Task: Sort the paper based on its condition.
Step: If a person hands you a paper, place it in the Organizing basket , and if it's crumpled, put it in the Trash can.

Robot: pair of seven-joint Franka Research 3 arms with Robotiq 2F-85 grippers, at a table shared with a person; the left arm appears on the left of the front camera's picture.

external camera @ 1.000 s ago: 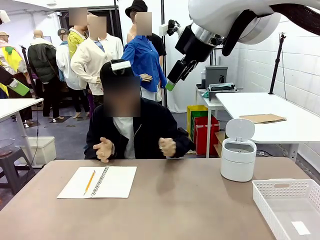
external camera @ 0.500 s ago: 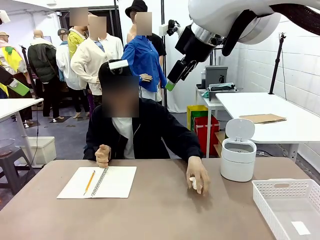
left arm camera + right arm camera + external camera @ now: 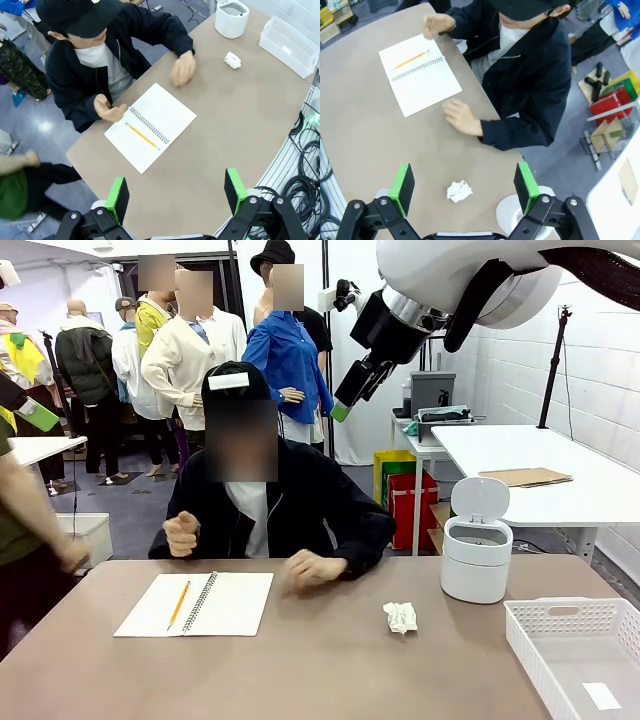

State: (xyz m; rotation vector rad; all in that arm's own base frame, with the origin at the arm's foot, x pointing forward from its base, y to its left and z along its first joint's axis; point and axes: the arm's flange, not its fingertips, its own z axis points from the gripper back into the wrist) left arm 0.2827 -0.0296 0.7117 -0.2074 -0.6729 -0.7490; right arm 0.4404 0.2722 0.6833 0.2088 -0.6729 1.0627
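A wrinkly wad of paper (image 3: 400,617) lies on the brown table (image 3: 340,670), right of the middle and a little in front of the person's hand (image 3: 312,568). From above, the wad (image 3: 459,191) sits just below the gap between my right gripper's (image 3: 463,167) open green pads. That right gripper (image 3: 345,400) hangs high over the far side of the table. My left gripper (image 3: 175,177) is also open and high above the table, far from the wad (image 3: 232,60). Neither gripper holds anything.
A white lidded bin (image 3: 477,560) stands at the right, its lid up. A white slotted basket (image 3: 575,645) sits at the front right corner. An open spiral notebook (image 3: 195,603) with a pencil lies at the left. A second person (image 3: 30,540) leans in at the left edge.
The person set the paper wad on the table and drew the hand back toward the body. Another person came in at the left edge. Both arms stayed still.
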